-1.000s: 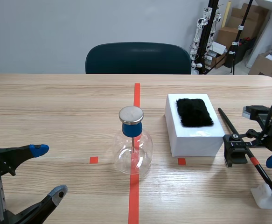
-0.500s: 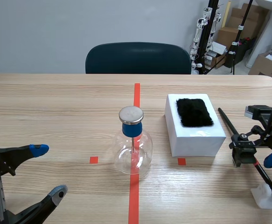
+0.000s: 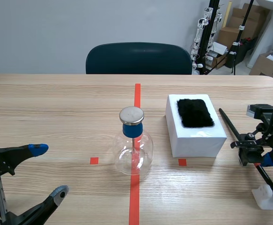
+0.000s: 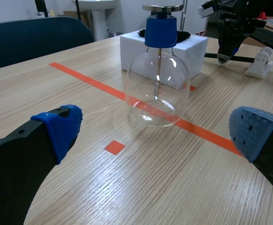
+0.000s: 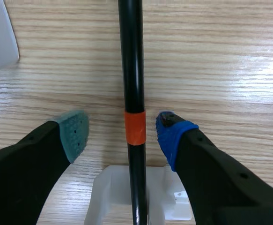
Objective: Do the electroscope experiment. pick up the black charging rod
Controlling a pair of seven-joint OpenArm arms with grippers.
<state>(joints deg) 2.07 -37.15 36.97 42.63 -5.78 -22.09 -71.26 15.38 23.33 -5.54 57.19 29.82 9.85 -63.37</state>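
The long, thin black charging rod (image 5: 131, 70) with its orange-red band (image 5: 136, 127) lies between the fingers of the right gripper (image 5: 123, 132). The jaws stand moderately apart and have hold of nothing. A strip of bare wood shows on each side of the rod, wider on the side of the grey-green pad (image 5: 75, 131) than on that of the blue pad (image 5: 171, 133). The orange-red band sits level with the two pads. Just under the gripper, the rod's near end rests in a small white plastic stand (image 5: 113, 197). The rest of the rod runs straight ahead over the wooden table (image 3: 56, 108).

In the scene view the rod slants from the stand at the table's right edge toward the white rectangular box (image 3: 195, 136). Its far tip lies near the box's right side but apart from it. A black furry pad (image 3: 195, 112) lies on top of the box.

The left gripper (image 4: 155, 131) is low over the table with its jaws wide open and nothing between them. Ahead of it, well apart, a round clear glass flask (image 4: 157, 93) stands upright on the orange-red tape line. It has a blue stopper (image 4: 160, 32) and a flat metal disc (image 3: 131, 115) on top. A dark teal chair (image 3: 138, 58) stands behind the table's far edge.
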